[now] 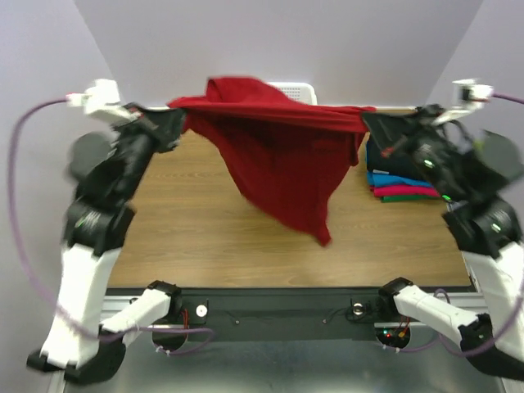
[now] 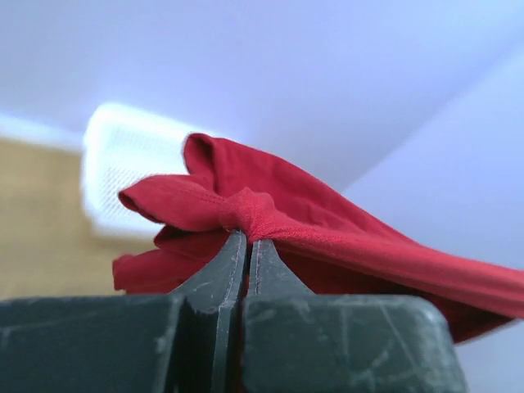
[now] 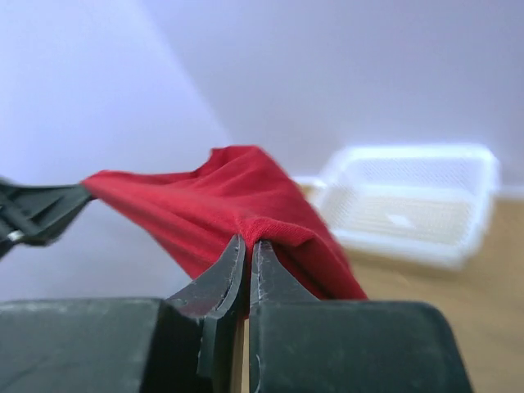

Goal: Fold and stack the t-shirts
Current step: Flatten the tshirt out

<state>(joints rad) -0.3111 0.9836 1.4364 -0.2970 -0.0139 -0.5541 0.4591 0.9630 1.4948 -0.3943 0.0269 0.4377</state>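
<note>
In the top view, the dark red t-shirt (image 1: 278, 155) is held in the air above the table (image 1: 205, 237), stretched between the left hand (image 1: 178, 115) at 10 o'clock and the right hand (image 1: 368, 121) at 2 o'clock. A taut upper edge is formed between the two hands, and the rest of the cloth hangs down toward 6 o'clock in an uneven, twisted drape. Whether its lowest tip touches the wood cannot be told. A stack of folded t-shirts (image 1: 401, 182) is seen at 3 o'clock on the table, just below the right hand, and a white perforated basket (image 1: 296, 88) is partly hidden behind the shirt at 12 o'clock.

In the left wrist view, the left hand (image 2: 248, 241) is clenched on a bunched knot of the red cloth (image 2: 270, 205), jaws pressed together. The basket (image 2: 123, 164) is blurred behind it.

In the right wrist view, the right hand (image 3: 248, 244) is likewise clamped on a hemmed edge of the shirt (image 3: 221, 196), which runs off toward 9 o'clock to the left hand (image 3: 41, 209).

The step in hand is judged to be the spreading of the shirt before folding. For the next move, the garment would need to be lowered and laid flat on the bare table, with tension kept even so the twist is removed.
</note>
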